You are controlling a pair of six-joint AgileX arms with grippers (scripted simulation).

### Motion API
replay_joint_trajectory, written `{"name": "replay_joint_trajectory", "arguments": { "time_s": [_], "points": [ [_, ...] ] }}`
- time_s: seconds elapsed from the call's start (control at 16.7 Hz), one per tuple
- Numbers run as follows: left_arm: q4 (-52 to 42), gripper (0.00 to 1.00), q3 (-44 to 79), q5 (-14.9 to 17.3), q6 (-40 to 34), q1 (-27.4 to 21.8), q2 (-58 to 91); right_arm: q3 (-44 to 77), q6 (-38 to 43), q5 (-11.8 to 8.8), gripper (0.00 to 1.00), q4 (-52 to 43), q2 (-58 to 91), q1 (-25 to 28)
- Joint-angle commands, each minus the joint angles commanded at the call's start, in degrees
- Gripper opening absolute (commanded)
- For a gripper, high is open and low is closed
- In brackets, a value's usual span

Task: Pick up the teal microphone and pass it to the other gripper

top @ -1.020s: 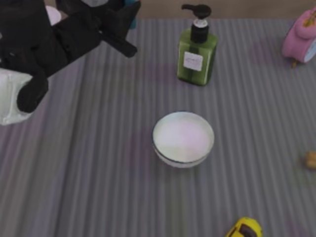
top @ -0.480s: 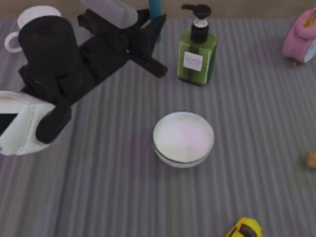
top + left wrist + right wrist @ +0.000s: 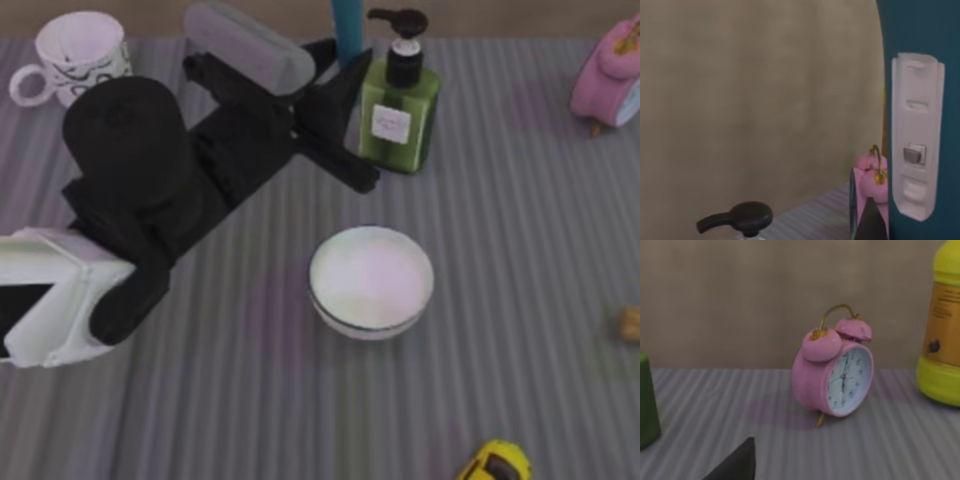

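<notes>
Left arm has swung in from the top-left corner toward the middle of the table's far edge. Left gripper (image 3: 345, 110) with the teal microphone (image 3: 347, 28) now sits just beside the green pump bottle (image 3: 398, 112); a second ago both were further left. White mug (image 3: 80, 50), hidden before, is now fully uncovered.

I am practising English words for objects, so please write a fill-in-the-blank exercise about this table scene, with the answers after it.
1. The left gripper holds the ____ microphone beside the green pump bottle.
2. The white bowl stands near the ____ of the table.
3. The alarm clock at the table's far right is ____.
4. The mug stands at the table's far ____ corner.

Missing words: teal; middle; pink; left
</notes>
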Motion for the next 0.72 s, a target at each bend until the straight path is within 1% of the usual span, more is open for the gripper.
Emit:
{"name": "replay_joint_trajectory", "arguments": {
  "time_s": [0.48, 0.6, 0.72],
  "points": [
    [0.15, 0.0, -0.21, -0.16, -0.05, -0.22, -0.28, 0.61, -0.06, -0.27, 1.0, 0.37, 0.74, 0.45],
    [0.15, 0.0, -0.21, -0.16, -0.05, -0.22, -0.28, 3.04, -0.27, -1.28, 1.0, 1.83, 3.82, 2.18],
    [0.15, 0.0, -0.21, -0.16, -0.05, -0.22, -0.28, 6.94, -0.59, -2.86, 1.0, 4.16, 9.44, 4.91]
  ]
}}
